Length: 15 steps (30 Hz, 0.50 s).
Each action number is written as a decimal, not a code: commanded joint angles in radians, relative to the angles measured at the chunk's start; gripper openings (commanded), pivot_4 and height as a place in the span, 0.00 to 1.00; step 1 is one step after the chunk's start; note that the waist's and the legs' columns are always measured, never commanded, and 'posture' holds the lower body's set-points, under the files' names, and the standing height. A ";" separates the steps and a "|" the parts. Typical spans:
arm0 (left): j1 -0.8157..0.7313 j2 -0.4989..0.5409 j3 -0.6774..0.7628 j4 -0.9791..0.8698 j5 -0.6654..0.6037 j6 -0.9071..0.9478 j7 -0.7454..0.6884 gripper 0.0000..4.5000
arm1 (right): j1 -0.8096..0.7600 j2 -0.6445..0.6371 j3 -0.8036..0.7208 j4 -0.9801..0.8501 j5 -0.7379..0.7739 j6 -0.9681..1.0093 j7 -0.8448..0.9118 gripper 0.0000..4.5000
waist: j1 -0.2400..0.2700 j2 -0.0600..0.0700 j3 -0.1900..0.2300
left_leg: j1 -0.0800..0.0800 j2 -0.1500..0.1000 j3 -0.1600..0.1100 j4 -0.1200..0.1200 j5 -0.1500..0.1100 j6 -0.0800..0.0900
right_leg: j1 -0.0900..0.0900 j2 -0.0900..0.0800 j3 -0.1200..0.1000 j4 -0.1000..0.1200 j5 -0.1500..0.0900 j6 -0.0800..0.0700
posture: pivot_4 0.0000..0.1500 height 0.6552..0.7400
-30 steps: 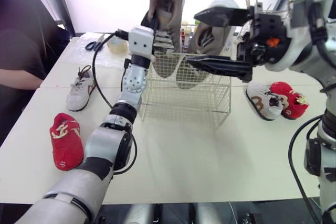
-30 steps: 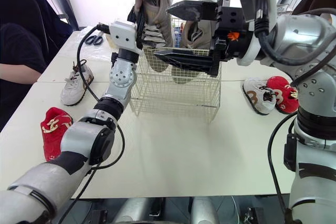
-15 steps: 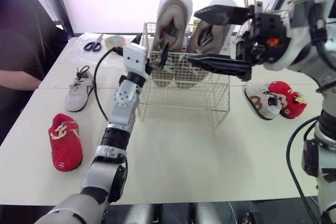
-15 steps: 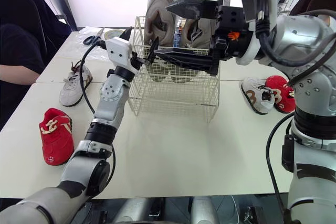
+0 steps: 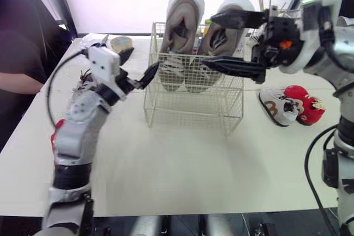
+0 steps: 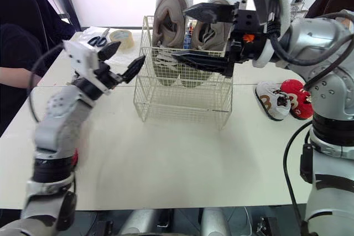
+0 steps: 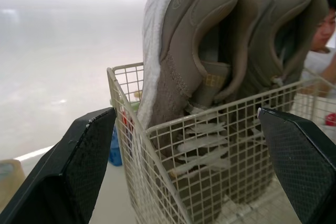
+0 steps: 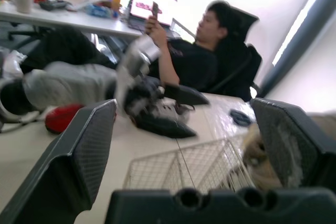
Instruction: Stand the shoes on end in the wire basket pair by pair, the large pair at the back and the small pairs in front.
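Person in black clothing (image 5: 22, 53) sat at the table's left edge. Black-handled scissors (image 6: 98, 40) and tan tape roll (image 6: 123, 36) lay at back left. Left gripper (image 5: 137, 66), fingers spread and empty, hovered just left of the white wire basket (image 5: 193, 106). Two large taupe suede shoes (image 5: 182, 20) stood on end in the basket's rear part. Right gripper (image 5: 207, 41), fingers wide apart, hung across the basket's top, partly blocking the shoes. Small white-and-brown shoe (image 5: 278, 106) and small red shoe (image 5: 303, 103) lay touching at right.

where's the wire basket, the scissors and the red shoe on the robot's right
wire basket (image 5: 193, 111), left eye view, on its front wall
scissors (image 6: 98, 41), right eye view, on the handles
red shoe (image 5: 308, 106), left eye view, on its upper
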State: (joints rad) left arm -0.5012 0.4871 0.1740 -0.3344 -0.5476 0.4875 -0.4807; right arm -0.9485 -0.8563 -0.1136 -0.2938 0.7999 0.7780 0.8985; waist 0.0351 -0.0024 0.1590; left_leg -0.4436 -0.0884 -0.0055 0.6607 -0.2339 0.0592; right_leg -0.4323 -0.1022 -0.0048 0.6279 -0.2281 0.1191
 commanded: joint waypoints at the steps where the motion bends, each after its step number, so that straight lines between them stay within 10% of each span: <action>1: 0.001 0.112 0.116 -0.095 -0.198 0.173 -0.061 0.99 | 0.027 -0.056 -0.070 0.038 -0.076 0.023 -0.098 1.00 | 0.001 0.000 0.000 | 0.000 0.000 0.000 0.000 0.000 0.000 | -0.002 0.000 0.000 0.000 0.000 0.000 | 1.00 1.00; 15: 0.012 0.290 0.147 -0.135 -0.480 0.382 -0.163 0.99 | 0.488 -0.156 -0.185 0.194 -0.394 0.144 -0.409 1.00 | 0.000 0.001 0.001 | 0.001 0.000 0.001 -0.003 0.002 -0.002 | 0.000 0.000 0.001 0.000 -0.002 -0.004 | 1.00 1.00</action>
State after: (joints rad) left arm -0.4738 0.7735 0.3210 -0.4427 -1.0133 0.8729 -0.6476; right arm -0.4665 -1.0236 -0.2487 -0.0857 0.4215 0.9259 0.5136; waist 0.0353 -0.0013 0.1597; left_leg -0.4426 -0.0883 -0.0047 0.6567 -0.2320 0.0566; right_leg -0.4320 -0.1020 -0.0038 0.6280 -0.2306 0.1146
